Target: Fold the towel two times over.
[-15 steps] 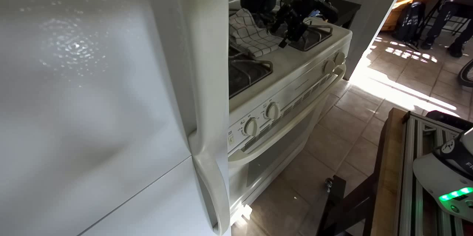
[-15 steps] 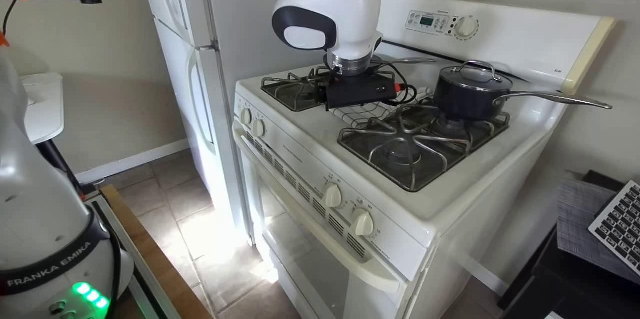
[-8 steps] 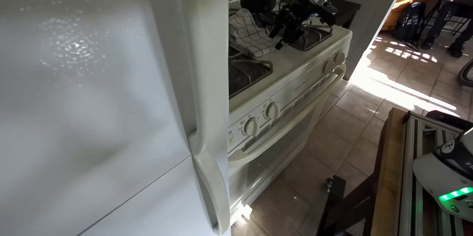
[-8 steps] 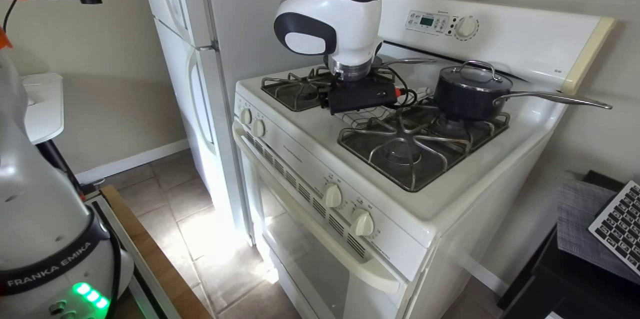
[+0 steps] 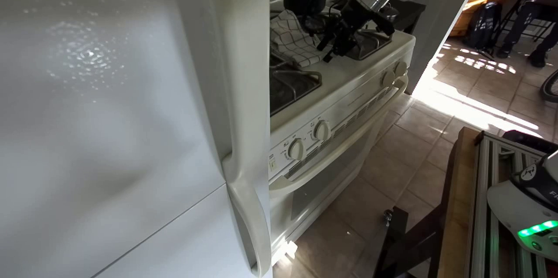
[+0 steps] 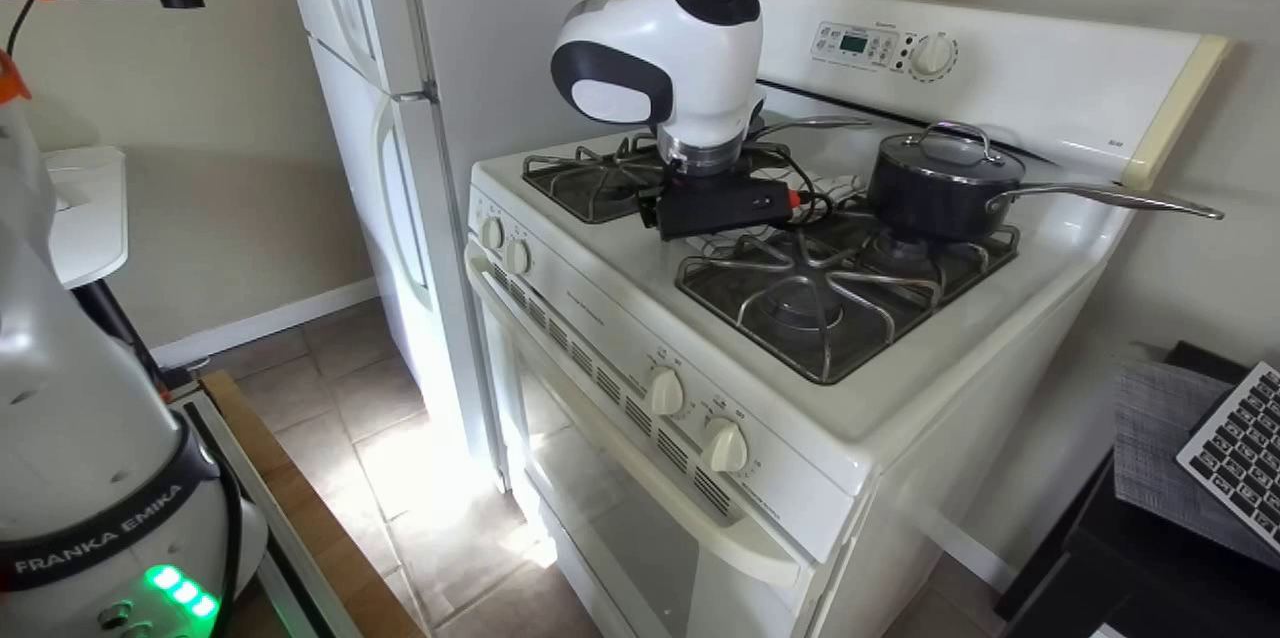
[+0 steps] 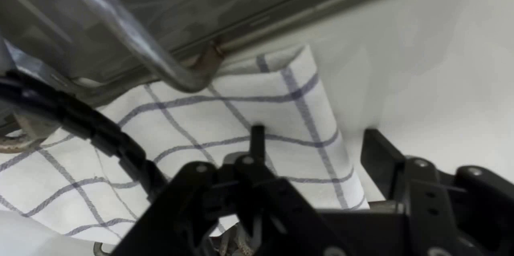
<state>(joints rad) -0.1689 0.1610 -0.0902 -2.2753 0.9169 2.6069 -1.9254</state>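
Observation:
The towel, white cloth with a dark grid, lies across the middle of the stovetop between the burner grates. It shows in an exterior view (image 5: 296, 43) and partly in an exterior view (image 6: 722, 242), where the gripper hides much of it. In the wrist view the towel (image 7: 225, 121) has a folded edge on the right, with layers showing at its top corner. My gripper (image 7: 314, 129) is open and empty. Its left fingertip is over the towel and its right fingertip is past the folded edge, over bare stovetop. In an exterior view the gripper (image 5: 325, 52) is at the towel's near end.
A metal grate (image 7: 132, 35) overlaps the towel's upper edge in the wrist view. Another grate (image 6: 810, 288) stands beside the towel. A dark lidded pot (image 6: 940, 188) sits at the back. The fridge (image 6: 560, 38) stands beside the stove. A black cable (image 7: 108, 135) hangs by the gripper.
The arm and gripper have moved down in both exterior views. The towel looks unchanged.

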